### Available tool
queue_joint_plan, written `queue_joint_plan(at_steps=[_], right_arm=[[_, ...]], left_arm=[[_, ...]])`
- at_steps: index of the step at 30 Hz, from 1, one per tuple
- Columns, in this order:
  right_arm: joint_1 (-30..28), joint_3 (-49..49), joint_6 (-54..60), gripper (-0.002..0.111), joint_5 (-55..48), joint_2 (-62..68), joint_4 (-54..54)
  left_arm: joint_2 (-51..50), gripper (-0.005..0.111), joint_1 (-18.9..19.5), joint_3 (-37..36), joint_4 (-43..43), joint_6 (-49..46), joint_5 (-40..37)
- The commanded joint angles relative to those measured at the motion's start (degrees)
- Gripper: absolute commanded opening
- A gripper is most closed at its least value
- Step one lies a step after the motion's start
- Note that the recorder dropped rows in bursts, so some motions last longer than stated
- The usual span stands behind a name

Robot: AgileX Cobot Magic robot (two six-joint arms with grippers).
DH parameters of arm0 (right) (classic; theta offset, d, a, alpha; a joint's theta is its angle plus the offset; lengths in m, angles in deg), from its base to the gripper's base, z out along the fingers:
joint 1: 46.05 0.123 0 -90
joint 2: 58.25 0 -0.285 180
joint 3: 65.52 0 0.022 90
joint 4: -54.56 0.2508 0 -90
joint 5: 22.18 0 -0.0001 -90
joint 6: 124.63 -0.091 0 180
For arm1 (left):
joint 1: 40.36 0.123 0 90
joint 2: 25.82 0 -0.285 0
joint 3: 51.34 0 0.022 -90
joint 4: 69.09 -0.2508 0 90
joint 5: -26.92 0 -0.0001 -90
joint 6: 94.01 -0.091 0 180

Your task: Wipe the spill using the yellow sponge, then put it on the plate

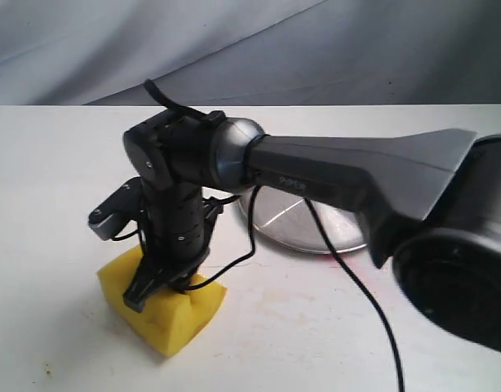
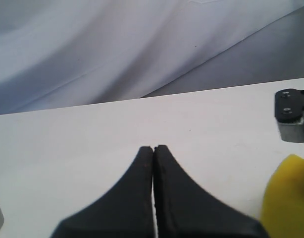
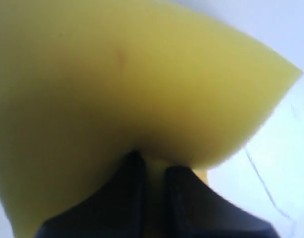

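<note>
The yellow sponge (image 1: 173, 322) rests on the white table at the front left. My right gripper (image 1: 165, 290) points straight down into its top, and the foam dents where the jaws pinch it. Seen from the right wrist, the sponge (image 3: 142, 74) fills most of the picture and the gripper (image 3: 154, 161) is shut on a fold of it. The steel plate (image 1: 303, 229) lies behind, half hidden by the right arm. My left gripper (image 2: 154, 148) is shut on nothing above bare table, with the sponge's edge (image 2: 289, 198) off to one side. No spill shows.
A black cable (image 1: 365, 302) hangs from the right arm across the table's front. A faint pink streak (image 1: 352, 260) marks the table by the plate's rim. A grey backdrop cloth (image 1: 250, 49) hangs behind the table's far edge.
</note>
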Motion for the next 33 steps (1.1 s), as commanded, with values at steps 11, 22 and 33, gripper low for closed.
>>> queue_joint_plan(at_steps=[11, 22, 33], right_arm=[[-11.77, -45.63, -6.57, 0.000, 9.54, -22.76, -10.94], [-15.70, -48.39, -4.21, 0.000, 10.03, -36.60, -5.34], [-22.48, -28.43, -5.29, 0.000, 10.96, -43.04, -6.77]], left_arm=[[0.20, 0.000, -0.31, -0.27, 0.34, -0.02, 0.58], [0.20, 0.000, -0.31, -0.27, 0.34, -0.02, 0.58], [0.20, 0.000, -0.31, -0.27, 0.34, -0.02, 0.58]])
